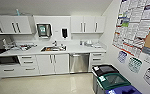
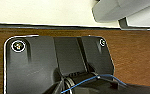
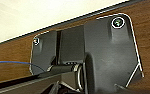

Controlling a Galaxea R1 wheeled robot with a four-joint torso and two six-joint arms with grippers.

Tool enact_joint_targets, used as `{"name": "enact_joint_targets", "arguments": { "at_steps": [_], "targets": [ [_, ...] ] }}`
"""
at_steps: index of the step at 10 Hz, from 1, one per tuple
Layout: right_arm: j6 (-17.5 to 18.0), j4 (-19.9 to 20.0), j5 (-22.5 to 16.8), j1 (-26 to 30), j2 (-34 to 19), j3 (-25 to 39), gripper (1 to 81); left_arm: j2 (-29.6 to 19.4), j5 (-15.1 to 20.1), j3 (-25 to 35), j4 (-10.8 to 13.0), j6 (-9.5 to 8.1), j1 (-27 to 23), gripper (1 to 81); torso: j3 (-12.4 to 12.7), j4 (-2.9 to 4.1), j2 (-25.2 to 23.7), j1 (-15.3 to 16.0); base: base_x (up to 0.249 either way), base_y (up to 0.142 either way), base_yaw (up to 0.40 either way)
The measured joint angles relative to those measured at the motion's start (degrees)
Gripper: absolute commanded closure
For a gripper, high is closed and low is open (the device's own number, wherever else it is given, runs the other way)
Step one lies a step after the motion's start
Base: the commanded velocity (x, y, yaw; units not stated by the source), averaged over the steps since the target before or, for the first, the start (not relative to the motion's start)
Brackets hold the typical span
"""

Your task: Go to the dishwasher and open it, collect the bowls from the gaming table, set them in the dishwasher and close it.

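Head view looks across open, glossy pale floor [image 1: 41, 85] to a white kitchenette; the dishwasher [image 1: 79, 62], a brushed steel front with bar handle, sits shut under the counter [image 1: 73, 49], right of the sink [image 1: 53, 48]. Lidded bins [image 1: 111, 80] crowd the near right wall. Whether either claw is clenched or released, I cannot tell.

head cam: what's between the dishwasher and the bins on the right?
Head view: a white drawer stack sits right of the dishwasher; then bare glossy floor up to the black-lidded bin.
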Motion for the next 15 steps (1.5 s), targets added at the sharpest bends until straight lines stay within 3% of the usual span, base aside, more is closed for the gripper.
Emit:
{"name": "enact_joint_targets", "arguments": {
  "at_steps": [15],
  "targets": [
    [0.0,-0.1,-0.4,-0.3,0.1,0.0,1.0,0.1,-0.1,0.0,0.0,0.0,0.4,1.0,0.0,0.0,0.0,-0.1,0.137,0.0,0.0]
  ]
}}
